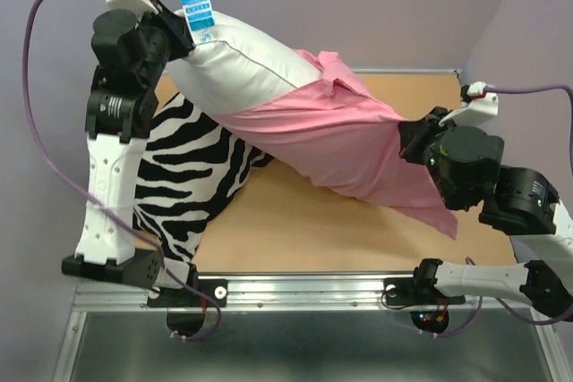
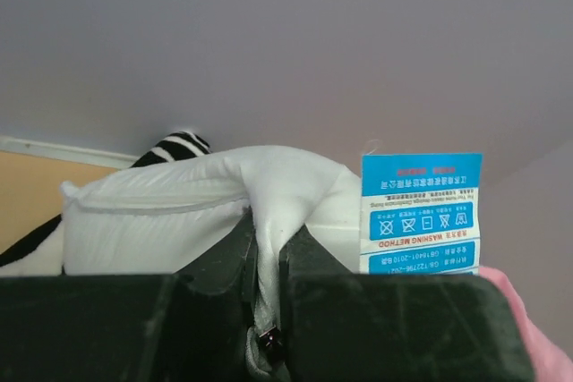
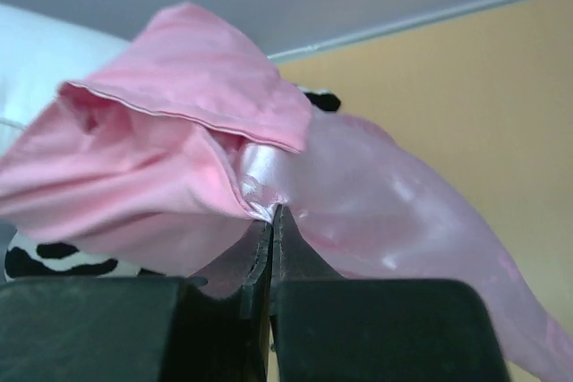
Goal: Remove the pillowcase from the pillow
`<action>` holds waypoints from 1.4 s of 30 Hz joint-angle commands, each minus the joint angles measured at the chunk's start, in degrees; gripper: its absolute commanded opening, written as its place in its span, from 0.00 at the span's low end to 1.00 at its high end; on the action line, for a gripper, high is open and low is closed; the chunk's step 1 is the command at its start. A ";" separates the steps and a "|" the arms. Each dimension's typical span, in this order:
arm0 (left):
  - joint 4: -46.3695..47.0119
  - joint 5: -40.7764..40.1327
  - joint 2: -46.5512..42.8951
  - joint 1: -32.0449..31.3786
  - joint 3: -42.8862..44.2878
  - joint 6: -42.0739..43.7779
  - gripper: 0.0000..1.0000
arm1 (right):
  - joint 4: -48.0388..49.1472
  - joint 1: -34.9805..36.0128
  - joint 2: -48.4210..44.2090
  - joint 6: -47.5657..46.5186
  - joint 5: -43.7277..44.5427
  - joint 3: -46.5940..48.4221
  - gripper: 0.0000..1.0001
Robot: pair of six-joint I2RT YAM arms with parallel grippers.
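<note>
Spanning both arms lengthwise: left gripper [image 2: 267,250] clamps plump white pillow [image 1: 237,64] corner, right gripper [image 3: 271,225] clamps shiny pink satin pillowcase [image 1: 331,140].

The top camera looks down from above and behind the arms over the whole bench [image 1: 295,230]. The wrist cameras sit close behind the left fingers [image 2: 219,266] and right fingers [image 3: 237,258], sharing the pillow [image 1: 237,64] and pillowcase [image 1: 340,145] with it.

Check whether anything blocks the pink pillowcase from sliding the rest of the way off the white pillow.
Nothing visible does. The right tool is shut on the pillowcase, and the left tool is shut on a corner of the pillow. The zebra-striped pillow lies on the table to the lower left, away from the pull path.
</note>
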 commanded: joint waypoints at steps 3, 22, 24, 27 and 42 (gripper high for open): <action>11.46 -9.72 -14.94 -11.82 -10.85 6.13 0.00 | 6.30 -0.74 7.34 -17.80 7.38 17.49 0.00; 6.19 -15.45 4.02 -15.52 -5.88 6.48 0.42 | 26.17 -38.97 42.94 -17.11 -38.76 14.23 0.01; 5.92 -15.10 4.90 -15.44 -4.20 6.92 0.46 | 24.15 -40.46 44.44 -16.58 -39.98 19.59 0.06; 9.77 -13.43 2.28 -15.44 -7.79 7.36 0.53 | 21.95 -41.52 46.37 -17.02 -40.60 24.35 0.13; 12.00 -8.50 -7.31 -15.35 -19.31 6.05 0.96 | 19.14 -45.48 48.94 -16.76 -53.85 34.11 0.64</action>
